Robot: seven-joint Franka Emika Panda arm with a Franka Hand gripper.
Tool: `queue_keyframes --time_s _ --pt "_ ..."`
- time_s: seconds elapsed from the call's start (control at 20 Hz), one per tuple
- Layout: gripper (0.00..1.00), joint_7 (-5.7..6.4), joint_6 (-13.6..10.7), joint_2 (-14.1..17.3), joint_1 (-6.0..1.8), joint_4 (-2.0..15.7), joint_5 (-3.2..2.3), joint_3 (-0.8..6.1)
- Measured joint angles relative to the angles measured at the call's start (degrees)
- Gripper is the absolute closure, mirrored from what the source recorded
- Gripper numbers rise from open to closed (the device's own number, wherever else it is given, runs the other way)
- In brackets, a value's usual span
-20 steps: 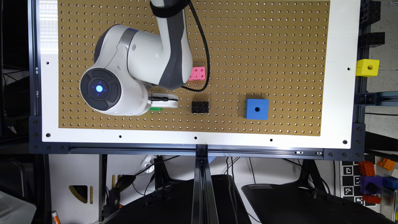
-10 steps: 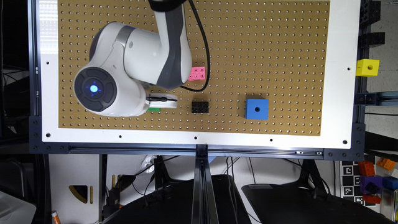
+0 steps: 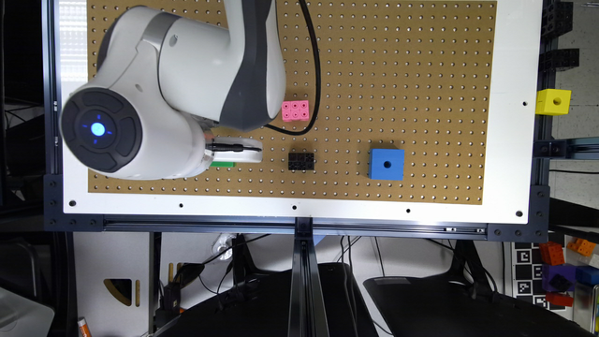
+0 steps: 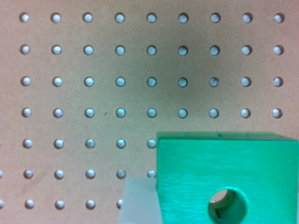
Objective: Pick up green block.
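The gripper [image 3: 234,152] is showing in the exterior view as a white part poking out from under the big white arm [image 3: 187,89], near the board's edge that faces the camera, toward the exterior view's left. It is clenched on the green block: in the wrist view one pale finger [image 4: 140,203] is sitting right against a side of the green block [image 4: 229,179], apparently touching it, but a second finger is not in the picture.

The green block is held in the gripper, above the pegboard [image 3: 398,70]. In the wrist view it is appearing as a bright green cube with a plain flat face and one round hole in the middle of that face. In the exterior view a thin strip of the green block [image 3: 222,164] is peeking out just beneath the white gripper part.

Further along the same edge, a black brick [image 3: 301,161] and a blue cube [image 3: 386,164] are resting on the pegboard, well apart from the block. A pink brick [image 3: 295,111] is sitting nearer the middle.
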Motion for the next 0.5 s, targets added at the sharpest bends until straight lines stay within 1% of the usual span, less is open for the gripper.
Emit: queue_keyframes --time_s 0.3,0.4,0.5 --pt "1.00 0.00 -3.94 -4.13 0.00 0.03 0.01 0.01" --pt "1.00 0.00 -4.52 -4.73 0.00 0.02 0.01 0.01" --pt "1.00 0.00 -4.54 -4.73 0.00 0.00 0.01 0.01"
